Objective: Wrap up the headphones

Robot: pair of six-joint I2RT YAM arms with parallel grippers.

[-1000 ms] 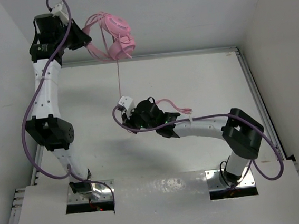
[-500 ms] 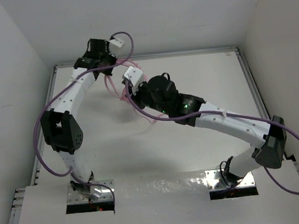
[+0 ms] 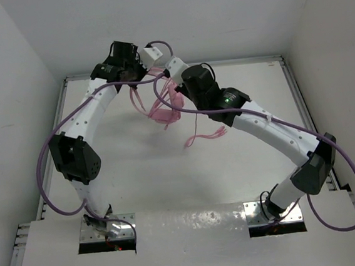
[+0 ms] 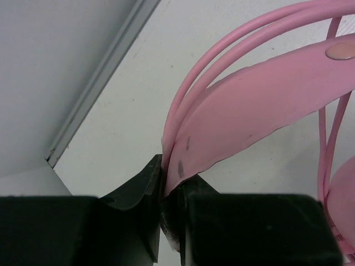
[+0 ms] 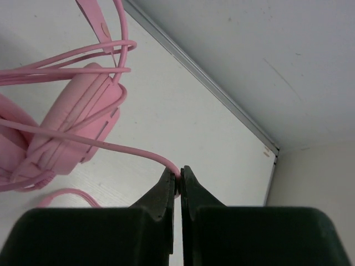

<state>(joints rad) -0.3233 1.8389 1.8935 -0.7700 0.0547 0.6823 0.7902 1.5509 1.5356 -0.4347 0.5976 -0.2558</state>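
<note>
1. While both arms reach toward the far edge of the table [image 3: 170, 190], the headphones [image 3: 162, 108] hang between them. They sit left of that edge's middle and appear to be held clear of the surface.
2. Left gripper [image 4: 169, 185]: the fingers are pressed almost together on the flat pink headband [image 4: 260, 105]. The band's thin hoops are pinched in alongside it.
3. Right gripper [image 5: 178, 178]: the fingers are closed tight on the thin pink cable [image 5: 125, 148], near the earcup [image 5: 77, 124]. Several strands of cable cross that earcup.
4. Loose end: the rest of the cable trails down toward the middle of the table and finishes in plugs [image 3: 217, 133].
5. Weight, as a judgement: the headset is light, since a single pinch on the band carries it.
6. Stiffness: the band looks springy and will flex, so take hold on the flat strap. The thin hoops could twist or slide out of a grip.
7. Cable: it is limp, smooth and narrow, and it may slip through closed fingers. That suits feeding it round while winding, but a hard pull could strain its entry at the earcup.
8. Earcup padding: it is soft and compressible, so it is a poor place to grip.
</note>
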